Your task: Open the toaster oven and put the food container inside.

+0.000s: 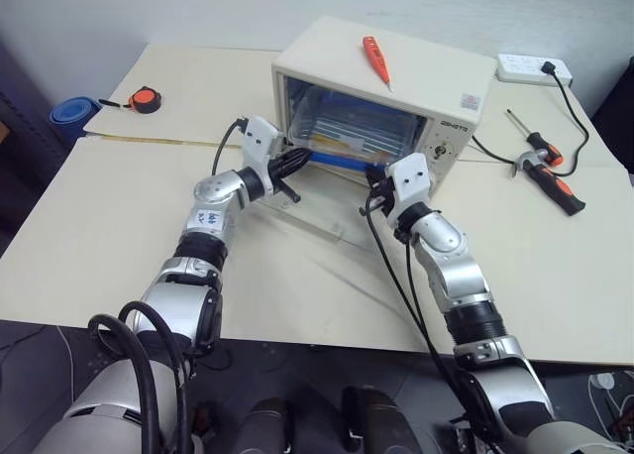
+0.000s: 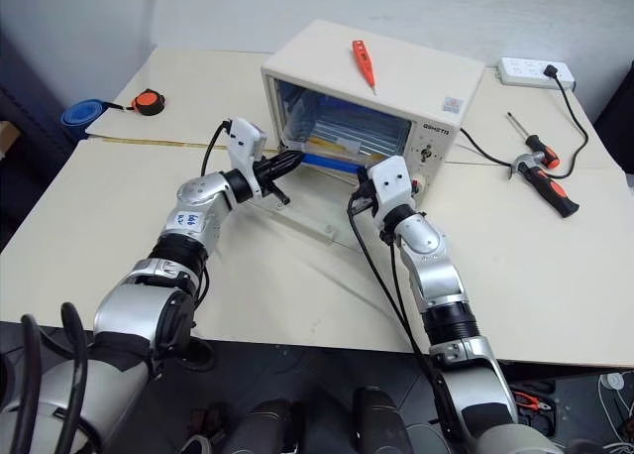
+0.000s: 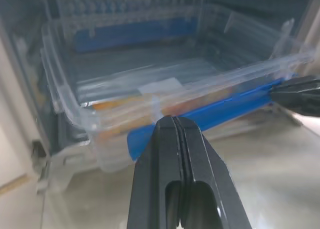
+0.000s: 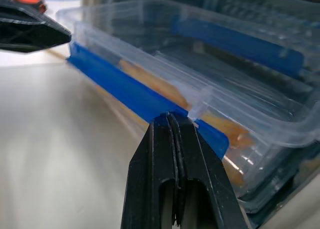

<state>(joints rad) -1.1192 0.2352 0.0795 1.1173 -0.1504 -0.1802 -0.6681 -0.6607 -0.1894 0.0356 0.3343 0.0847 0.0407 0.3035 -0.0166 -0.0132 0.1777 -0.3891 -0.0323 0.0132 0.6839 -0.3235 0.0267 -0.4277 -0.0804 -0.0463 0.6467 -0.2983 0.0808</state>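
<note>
Two closed grippers pushed at the container's near edge.
Head view: food container (image 1: 349,139) sat mostly inside the toaster oven (image 1: 386,102), door down; an uneven push risked skewing it against the rack. Wrist views: left gripper (image 3: 176,126) and right gripper (image 4: 172,120) pressed shut, empty, against the blue clip.

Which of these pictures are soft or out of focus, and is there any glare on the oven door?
Left wrist view: the food container is hazy, the shut left gripper sharper. Right wrist view: the right gripper and the container's near blue clip crisp, farther parts blurred. Left eye view: evenly lit; the toaster oven has its lowered glass door showing pale sheen.
</note>
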